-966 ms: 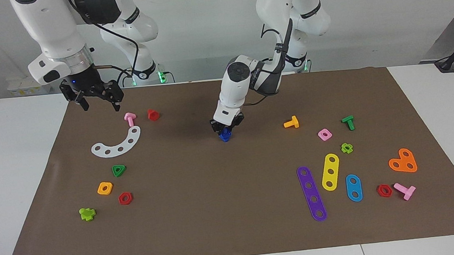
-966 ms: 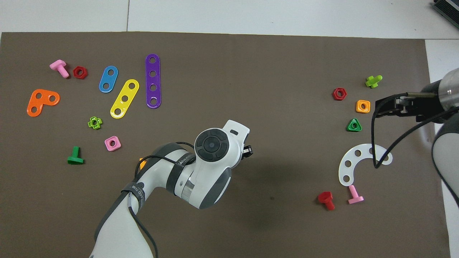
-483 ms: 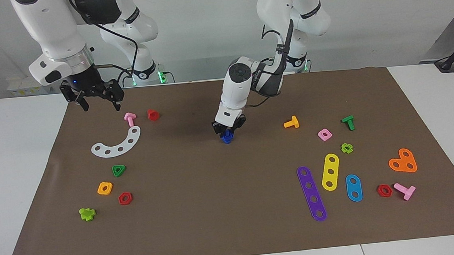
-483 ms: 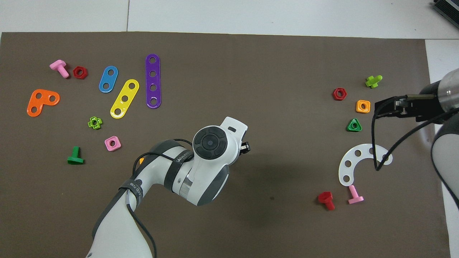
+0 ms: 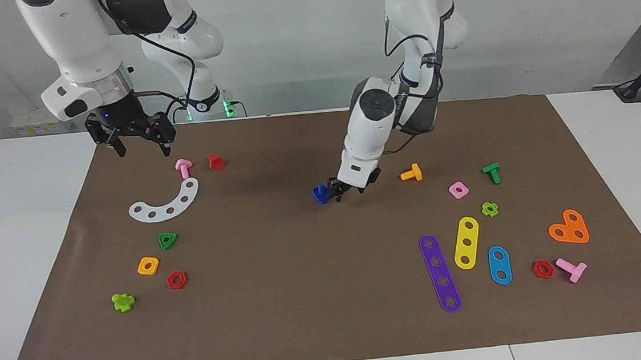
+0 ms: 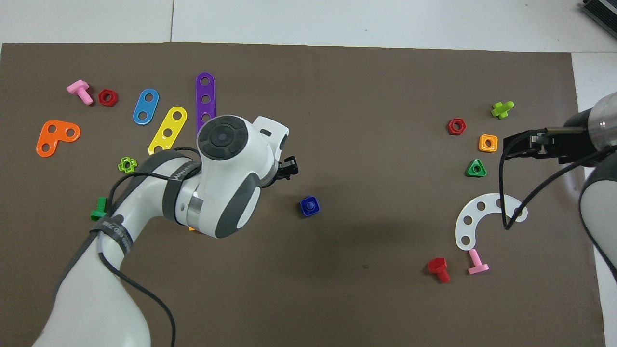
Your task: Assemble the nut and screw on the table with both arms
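Facing view: the right gripper (image 5: 135,142) hangs with fingers apart over the mat's edge, waiting. Mid-table, the nut (image 5: 320,194) sits joined to the screw (image 6: 310,205), the left gripper (image 5: 337,194) just beside them, fingers apart. Retreating cleanly means rising and moving sideways, clear of the blue pair. The brown mat (image 5: 318,294) covers the white table (image 5: 22,238).
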Robot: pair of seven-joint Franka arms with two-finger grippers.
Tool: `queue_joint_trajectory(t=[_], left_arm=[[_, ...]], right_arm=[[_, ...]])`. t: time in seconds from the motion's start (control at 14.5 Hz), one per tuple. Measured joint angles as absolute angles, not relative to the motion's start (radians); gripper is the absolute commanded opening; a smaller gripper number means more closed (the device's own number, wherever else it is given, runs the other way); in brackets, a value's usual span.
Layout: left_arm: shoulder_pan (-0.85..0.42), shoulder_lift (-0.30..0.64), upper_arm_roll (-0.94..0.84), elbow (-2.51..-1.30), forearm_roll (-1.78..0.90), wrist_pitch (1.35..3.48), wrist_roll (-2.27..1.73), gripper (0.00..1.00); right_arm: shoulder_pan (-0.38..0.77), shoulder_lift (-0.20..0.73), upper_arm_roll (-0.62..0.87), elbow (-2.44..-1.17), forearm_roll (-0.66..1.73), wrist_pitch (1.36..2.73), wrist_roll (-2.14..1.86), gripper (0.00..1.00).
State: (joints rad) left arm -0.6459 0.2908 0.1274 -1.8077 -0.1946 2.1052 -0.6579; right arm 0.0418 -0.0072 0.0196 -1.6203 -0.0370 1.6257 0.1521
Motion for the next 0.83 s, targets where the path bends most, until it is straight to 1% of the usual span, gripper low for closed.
queue_joint_trajectory(t=[0.28,0.48,0.69,0.76,0.83], left_arm=[[-0.461,0.174,0.136,-1.774,-0.191,1.917,-0.365,0.75],[-0.340,0.111,0.139,-1.767,-0.184,1.793,-0.131,0.74],[-0.231,0.050,0.141,-1.773,-0.087,1.672,0.095,0.74],[-0.198,0.022,0.141,-1.784,-0.065,1.657,0.132,0.75],[-0.168,-0.010,0.141,-1.800,-0.056,1.652,0.149,0.85]], right_arm=[[0.042,-0.007,0.020,-1.620,-0.037,1.626,0.152,1.00],[0.042,-0.007,0.021,-1.620,-0.037,1.626,0.152,1.00],[0.045,-0.007,0.025,-1.620,-0.037,1.626,0.152,1.00],[0.045,-0.007,0.025,-1.620,-0.037,1.626,0.152,1.00],[0.045,-0.007,0.025,-1.620,-0.037,1.626,0.152,1.00]])
